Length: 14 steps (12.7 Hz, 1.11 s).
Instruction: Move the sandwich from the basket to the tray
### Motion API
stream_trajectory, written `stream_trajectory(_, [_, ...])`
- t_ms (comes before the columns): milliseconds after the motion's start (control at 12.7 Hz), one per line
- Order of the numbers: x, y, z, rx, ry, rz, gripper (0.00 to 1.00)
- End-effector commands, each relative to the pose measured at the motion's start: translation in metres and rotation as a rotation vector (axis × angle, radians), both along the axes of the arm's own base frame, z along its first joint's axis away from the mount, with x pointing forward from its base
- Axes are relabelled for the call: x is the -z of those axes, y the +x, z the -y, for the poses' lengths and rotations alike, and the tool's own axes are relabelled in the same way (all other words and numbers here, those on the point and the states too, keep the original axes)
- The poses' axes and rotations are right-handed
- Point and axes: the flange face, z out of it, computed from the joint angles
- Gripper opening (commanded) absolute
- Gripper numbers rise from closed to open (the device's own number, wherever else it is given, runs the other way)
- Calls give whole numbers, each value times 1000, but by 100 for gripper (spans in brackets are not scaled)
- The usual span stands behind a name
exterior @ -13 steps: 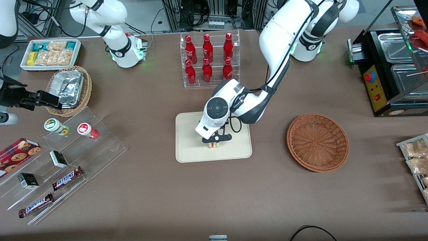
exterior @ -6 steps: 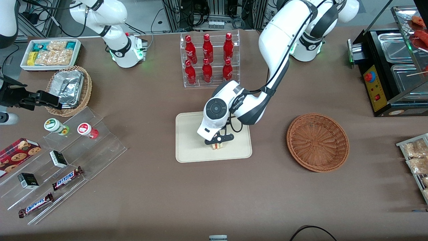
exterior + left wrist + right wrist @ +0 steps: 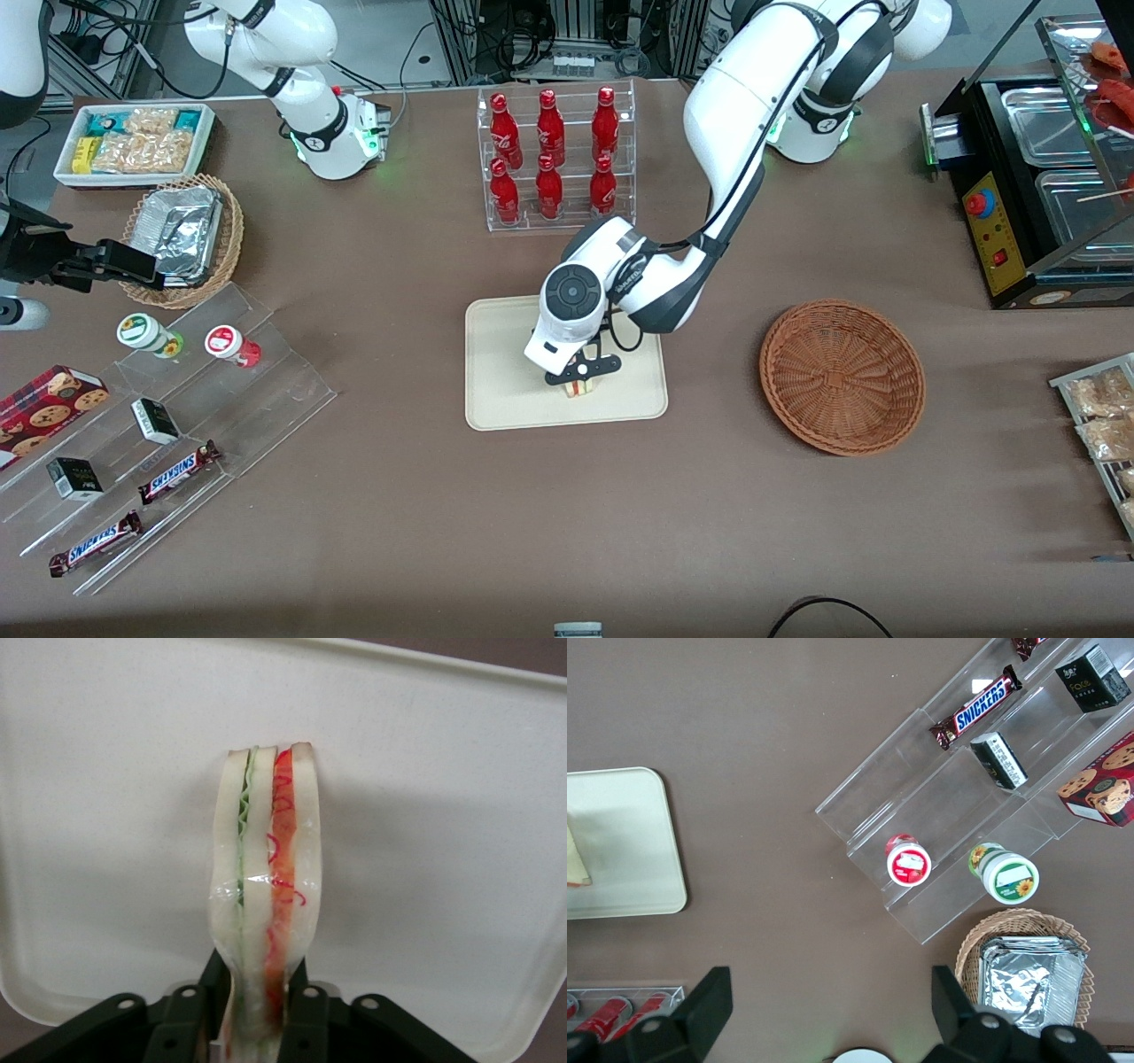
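Item 1. My black two-finger gripper (image 3: 580,383): low over the tray, fingers (image 3: 299,992) closed against both bread faces of the sandwich, pinching it at its near end. Over the last second it has drifted slightly toward the working arm's end of the tray and a little farther from the front camera; the hold has not let go.

Item 2. Small triangular sandwich (image 3: 266,877) of pale white bread, clear-wrapped, with a green wavy layer and a red-orange layer showing along its edge: held on edge, layers upright, over the tray's inner surface. In the front view only a sliver of it (image 3: 580,390) shows under my fingers. I cannot tell whether its lower edge touches the tray yet.

Item 3. Flat rectangular cream-beige plastic tray (image 3: 500,390) with rounded corners and low rim: bare apart from the sandwich; also seen close beneath it (image 3: 443,815).

Item 4. Round reddish-brown woven wicker basket (image 3: 842,377): holds nothing, well apart from the tray, toward the working arm's end of the table.

Assessment. Transfer is made; the small shift reads as final positioning. Remaining, in my judgement: settle, open the fingers, lift clear. The wedge may topple flat on release.
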Motion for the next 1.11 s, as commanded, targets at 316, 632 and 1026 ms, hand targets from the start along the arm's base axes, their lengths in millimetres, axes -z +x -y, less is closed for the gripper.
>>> stream_trajectory(316, [-88,28,-18,41,-36,55,100])
stream_trajectory(632, [-135,37,-36,78,-23,56,100])
stream_trajectory(1026, [-184,81,-131,143,3,61,100])
